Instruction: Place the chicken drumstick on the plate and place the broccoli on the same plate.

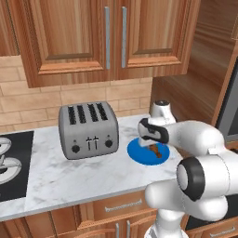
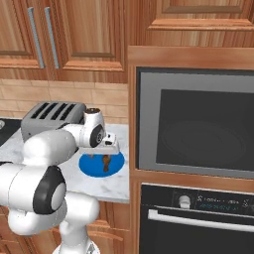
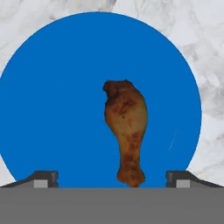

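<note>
The chicken drumstick lies on the plate between wide-apart jaws.

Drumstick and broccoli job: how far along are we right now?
Apparently done: the chicken drumstick is over the blue plate and looks released, with the gripper open and its fingertips well clear on either side. In hand: nothing is gripped; the hand hovers just above the plate by the toaster. Left: fetching the broccoli and placing it on the same plate.
</note>
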### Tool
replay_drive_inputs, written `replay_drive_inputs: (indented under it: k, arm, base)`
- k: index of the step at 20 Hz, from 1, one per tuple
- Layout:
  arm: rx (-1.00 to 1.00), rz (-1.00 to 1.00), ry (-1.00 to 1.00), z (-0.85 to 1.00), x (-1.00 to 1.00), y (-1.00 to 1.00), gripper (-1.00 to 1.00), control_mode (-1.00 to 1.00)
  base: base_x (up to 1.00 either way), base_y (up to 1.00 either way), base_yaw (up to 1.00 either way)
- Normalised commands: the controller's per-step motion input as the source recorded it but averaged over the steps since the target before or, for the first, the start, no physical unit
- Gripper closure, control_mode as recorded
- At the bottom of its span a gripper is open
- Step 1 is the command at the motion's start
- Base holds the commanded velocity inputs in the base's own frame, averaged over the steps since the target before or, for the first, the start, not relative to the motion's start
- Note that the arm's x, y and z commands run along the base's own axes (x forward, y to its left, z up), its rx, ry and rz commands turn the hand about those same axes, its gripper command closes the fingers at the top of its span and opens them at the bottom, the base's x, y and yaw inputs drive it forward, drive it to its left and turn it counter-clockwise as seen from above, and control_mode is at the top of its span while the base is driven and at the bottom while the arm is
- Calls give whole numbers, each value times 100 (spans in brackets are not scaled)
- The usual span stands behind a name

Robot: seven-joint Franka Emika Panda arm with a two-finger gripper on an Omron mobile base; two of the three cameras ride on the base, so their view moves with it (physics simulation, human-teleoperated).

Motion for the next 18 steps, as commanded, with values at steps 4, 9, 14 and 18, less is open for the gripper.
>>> replay_drive_inputs:
  k: [4,9,14,18]
  arm:
    - [0,0,0,71,-47,17,-100,-100]
    - [0,0,0,45,-62,0,-100,-100]
    - [0,0,0,33,-57,0,-100,-100]
    - [0,0,0,23,-48,0,-100,-100]
  base:
    - [0,0,0]
    - [0,0,0]
    - [0,0,0]
    - [0,0,0]
